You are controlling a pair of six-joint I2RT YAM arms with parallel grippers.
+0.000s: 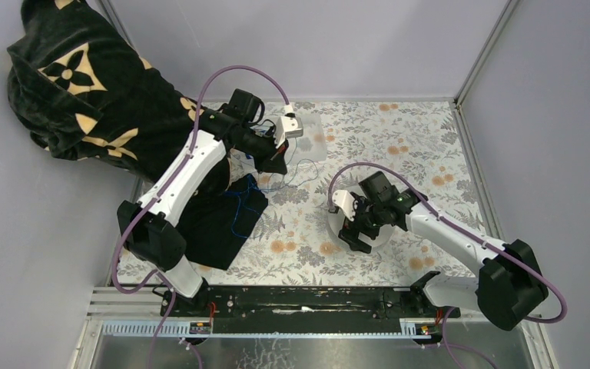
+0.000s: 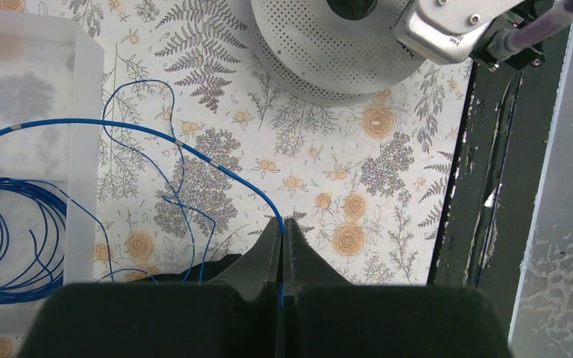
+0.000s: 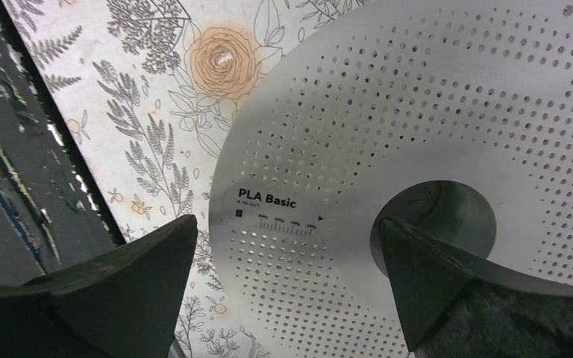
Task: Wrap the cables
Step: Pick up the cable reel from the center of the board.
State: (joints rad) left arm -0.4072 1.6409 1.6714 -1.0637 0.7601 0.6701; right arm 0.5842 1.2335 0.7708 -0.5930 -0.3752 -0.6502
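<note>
Cables [image 2: 15, 186] lie coiled in the clear tray [image 2: 82, 74]. One blue strand [image 2: 194, 153] runs over the tray into your left gripper [image 2: 282, 227], which is pinched tight on it. Your right gripper [image 3: 283, 257] stands spread wide over the perforated spool [image 3: 418, 112]. Seat its fingers squarely on the spool before closing, and hold the strand lightly taut without yanking it.

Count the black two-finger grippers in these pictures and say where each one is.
2. The left gripper is shut on a thin blue wire above the floral tablecloth; the right gripper is open over the grey perforated plastic spool. None seems hidden.
</note>
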